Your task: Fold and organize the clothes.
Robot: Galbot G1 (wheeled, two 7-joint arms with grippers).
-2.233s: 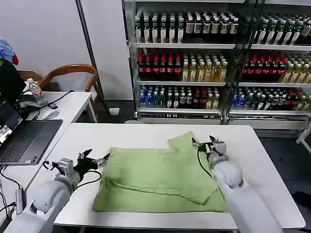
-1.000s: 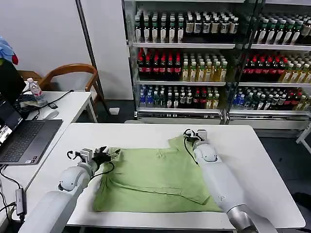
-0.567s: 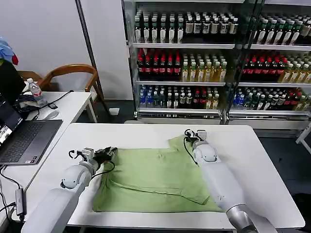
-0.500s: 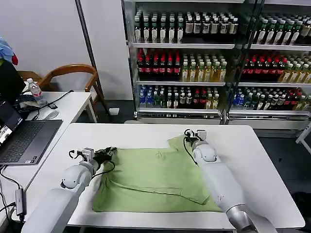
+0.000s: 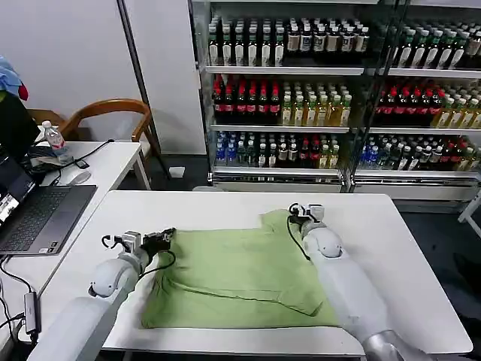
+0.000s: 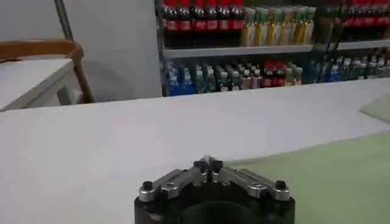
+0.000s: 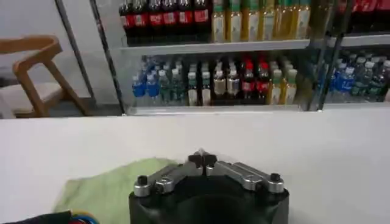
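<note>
While the polo shirt (image 5: pixel 240 278) lies flat mid-table, left gripper (image 5: pixel 162 238) sits at its far-left corner, right gripper (image 5: pixel 301 213) at its far-right sleeve, both with fingers together. Fabric judged soft, light; pinch at edges.

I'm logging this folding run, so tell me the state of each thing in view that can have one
Polo shirt: lying flat on the white table, partly folded, one sleeve sticking out at the far edge.
Left gripper: fingers shut, at the shirt's far left corner.
Right gripper: fingers shut, at the shirt's far right sleeve.
Laptop: open, on the side table.
</note>
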